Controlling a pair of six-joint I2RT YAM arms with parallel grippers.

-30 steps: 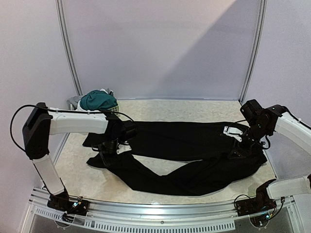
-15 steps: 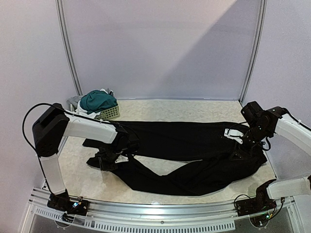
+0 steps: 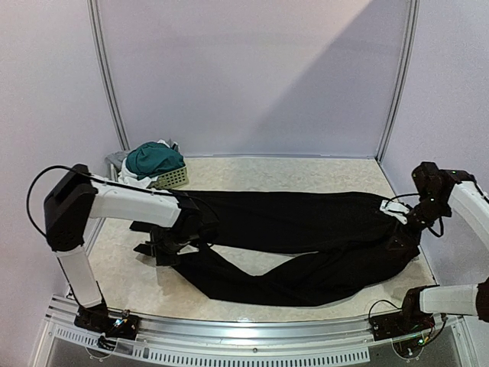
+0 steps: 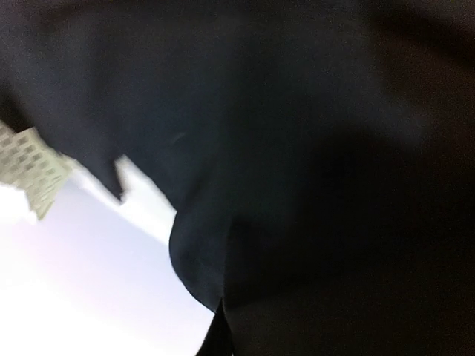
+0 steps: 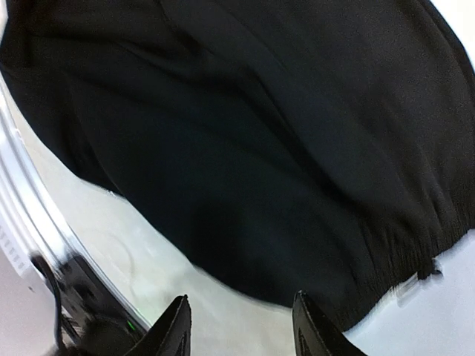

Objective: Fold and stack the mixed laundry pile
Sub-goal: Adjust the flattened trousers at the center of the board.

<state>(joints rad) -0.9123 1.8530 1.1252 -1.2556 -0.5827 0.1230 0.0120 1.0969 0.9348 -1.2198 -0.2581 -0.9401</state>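
Note:
The long black trousers (image 3: 298, 229) lie spread across the table, waist at the right and legs at the left. My left gripper (image 3: 170, 241) sits low on the leg ends. The left wrist view is filled with black cloth (image 4: 297, 148), and one dark fingertip (image 4: 221, 315) near the centre suggests it is shut on the cloth. My right gripper (image 3: 403, 229) is open and empty, its fingers apart (image 5: 239, 319) over bare table just off the elastic waistband (image 5: 401, 252). The teal-green shorts (image 3: 155, 159) and a white cloth (image 3: 130, 174) lie heaped at the back left.
A small pale perforated basket (image 3: 174, 178) sits under the back-left heap and also shows in the left wrist view (image 4: 33, 170). A metal rail (image 3: 244, 336) runs along the near edge. Black cabling (image 5: 82, 297) lies beyond the right table edge. Walls close in behind and at both sides.
My right arm has drawn back to the right, off the waist. My left gripper has slid slightly left along the leg ends. The trousers have barely shifted.

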